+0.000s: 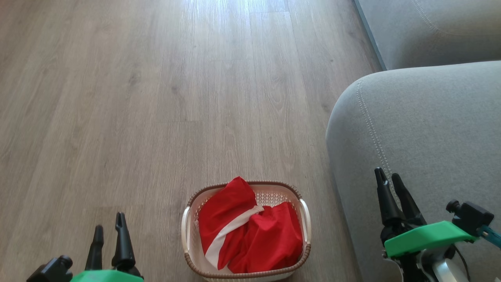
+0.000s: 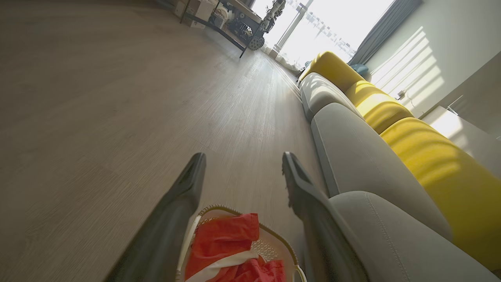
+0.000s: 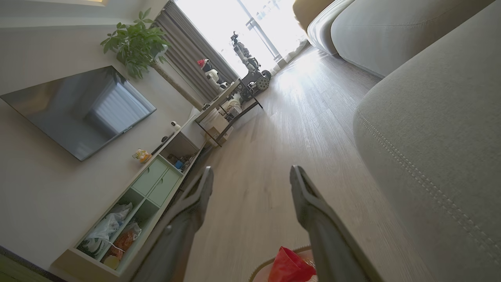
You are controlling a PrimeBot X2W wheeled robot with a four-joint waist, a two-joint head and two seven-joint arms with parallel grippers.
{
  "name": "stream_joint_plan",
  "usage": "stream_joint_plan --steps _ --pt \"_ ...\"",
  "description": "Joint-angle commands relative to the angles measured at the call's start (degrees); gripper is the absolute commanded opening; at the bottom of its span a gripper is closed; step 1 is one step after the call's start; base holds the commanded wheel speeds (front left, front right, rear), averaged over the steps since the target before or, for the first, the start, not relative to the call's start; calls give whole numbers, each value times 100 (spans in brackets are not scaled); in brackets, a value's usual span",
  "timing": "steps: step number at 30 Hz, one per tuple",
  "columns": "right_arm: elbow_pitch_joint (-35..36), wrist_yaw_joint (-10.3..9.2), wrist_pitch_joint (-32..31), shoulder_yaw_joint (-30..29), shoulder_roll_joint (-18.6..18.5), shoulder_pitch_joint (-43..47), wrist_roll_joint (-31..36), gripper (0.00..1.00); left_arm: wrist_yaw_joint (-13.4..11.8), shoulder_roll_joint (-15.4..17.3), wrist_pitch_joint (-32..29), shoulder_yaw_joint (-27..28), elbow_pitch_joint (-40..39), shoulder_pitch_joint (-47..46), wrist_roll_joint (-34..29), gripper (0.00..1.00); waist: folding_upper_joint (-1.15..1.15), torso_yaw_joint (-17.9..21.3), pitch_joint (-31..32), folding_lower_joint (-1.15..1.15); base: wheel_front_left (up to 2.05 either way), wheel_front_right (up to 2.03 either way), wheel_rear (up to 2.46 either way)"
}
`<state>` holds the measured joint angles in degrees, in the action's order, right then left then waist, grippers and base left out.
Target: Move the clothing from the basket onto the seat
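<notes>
Evidently ready to start, the left end effector [image 1: 109, 221] and right end effector [image 1: 386, 173] hang open and empty either side of the basket [image 1: 301, 196] holding the clothing [image 1: 250, 227], just beside the seat [image 1: 430, 129].

— What is lying where?
— The two bright red soft fabric garments [image 1: 250, 231] are lying in the small rectangular cream plastic basket [image 1: 306, 221], which is sitting on the pale wood-plank floor [image 1: 156, 98].
— And to the right?
— The large grey fabric sofa cushion [image 1: 422, 129] is sitting just right of the basket, with my right gripper [image 1: 386, 173] hanging near it. My left gripper [image 1: 109, 221] is hanging left of the basket.
</notes>
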<state>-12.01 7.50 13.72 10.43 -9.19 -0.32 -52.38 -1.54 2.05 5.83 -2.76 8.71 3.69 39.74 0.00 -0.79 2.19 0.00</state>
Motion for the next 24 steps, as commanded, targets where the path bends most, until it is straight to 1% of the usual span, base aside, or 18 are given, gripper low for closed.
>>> stream_joint_plan --steps 1,3,24 --pt "175 -1 61 -18 4 -63 233 100 -29 86 100 82 -193 -32 -207 100 0 -2 0 0 0 0 0" --pt "147 -1 65 -58 43 -54 501 100 -42 92 150 76 -176 -3 -438 100 0 -3 5 0 0 0 0" --pt "47 -1 94 -279 312 -3 2345 100 -120 102 502 -45 -5 144 -1939 100 0 -33 24 0 0 0 0"
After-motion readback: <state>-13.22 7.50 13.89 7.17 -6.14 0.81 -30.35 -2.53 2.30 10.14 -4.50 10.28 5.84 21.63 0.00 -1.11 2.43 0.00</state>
